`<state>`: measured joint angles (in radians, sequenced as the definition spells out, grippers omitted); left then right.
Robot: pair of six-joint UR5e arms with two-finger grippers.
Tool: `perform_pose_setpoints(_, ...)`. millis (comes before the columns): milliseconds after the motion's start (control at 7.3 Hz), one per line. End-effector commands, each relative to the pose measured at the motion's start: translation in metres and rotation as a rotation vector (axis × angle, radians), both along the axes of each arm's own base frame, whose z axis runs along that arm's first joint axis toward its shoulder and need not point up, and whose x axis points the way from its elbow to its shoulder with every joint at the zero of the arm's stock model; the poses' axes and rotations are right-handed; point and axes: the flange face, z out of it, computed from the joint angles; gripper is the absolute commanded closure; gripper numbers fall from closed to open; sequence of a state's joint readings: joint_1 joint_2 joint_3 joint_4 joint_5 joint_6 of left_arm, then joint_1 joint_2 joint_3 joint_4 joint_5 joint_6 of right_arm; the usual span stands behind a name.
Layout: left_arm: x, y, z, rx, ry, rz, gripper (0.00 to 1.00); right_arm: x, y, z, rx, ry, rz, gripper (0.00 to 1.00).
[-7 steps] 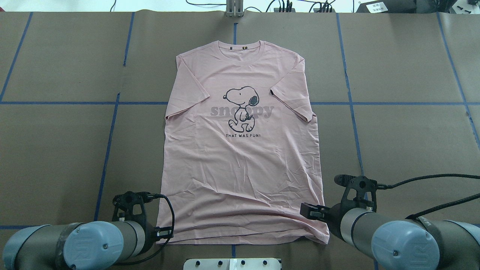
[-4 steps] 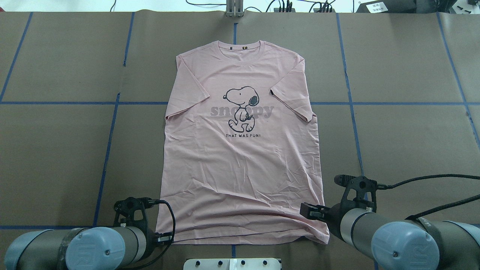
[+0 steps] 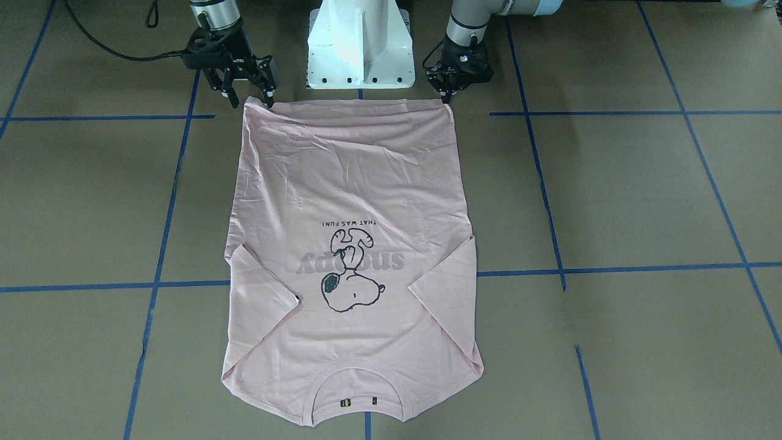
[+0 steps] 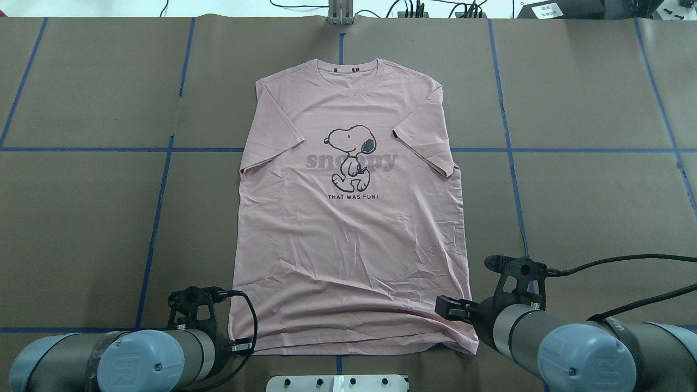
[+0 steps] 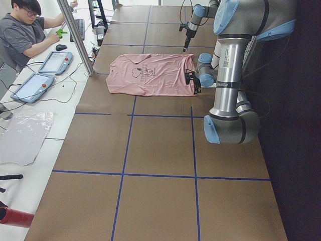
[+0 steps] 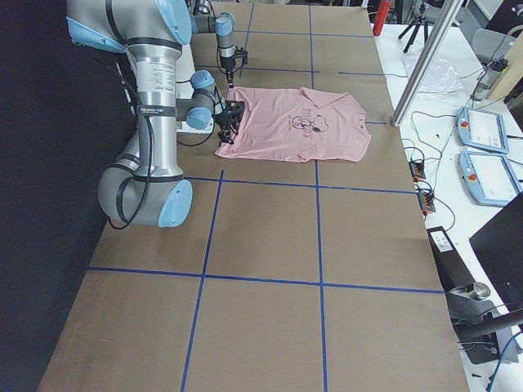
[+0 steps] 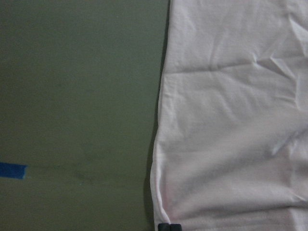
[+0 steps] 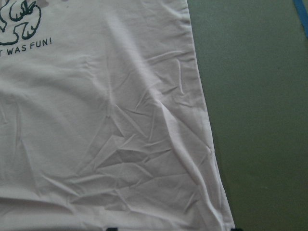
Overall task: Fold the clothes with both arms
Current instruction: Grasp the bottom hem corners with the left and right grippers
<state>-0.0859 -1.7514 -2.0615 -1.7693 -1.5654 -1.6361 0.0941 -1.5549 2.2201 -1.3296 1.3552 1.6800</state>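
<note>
The pale pink T-shirt (image 3: 348, 171) lies flat and print-up on the brown table, neck away from the robot, both sleeves folded inward; it also shows in the overhead view (image 4: 348, 250). My left gripper (image 3: 449, 98) stands at the shirt's hem corner with its fingertips together; in the left wrist view (image 7: 169, 226) the tips meet right on that corner of the cloth (image 7: 231, 120). My right gripper (image 3: 249, 101) is open, with one finger on either side of the other hem corner. Its tips show far apart at the bottom of the right wrist view (image 8: 175, 229).
The white pedestal base (image 3: 359, 43) stands between the arms, just behind the hem. Blue tape lines (image 4: 158, 218) cross the brown table cover. An operator (image 5: 25, 35) sits by tablets (image 5: 55, 61) beyond the table's far side.
My left wrist has moved a little toward the robot's base at the hem corner. The right arm has barely shifted. The shirt lies as before.
</note>
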Motion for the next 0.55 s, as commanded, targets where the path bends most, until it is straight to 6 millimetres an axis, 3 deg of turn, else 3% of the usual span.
perform_pose_setpoints(0,0.000,0.000,-0.001,0.002,0.001,0.001,1.00,-0.017,0.032,0.005,-0.056,-0.016,0.047,0.37)
perform_pose_setpoints(411,0.000,0.000,-0.003,0.001,0.005,0.001,1.00,-0.029,0.047,0.027,-0.058,0.073,0.052,0.48)
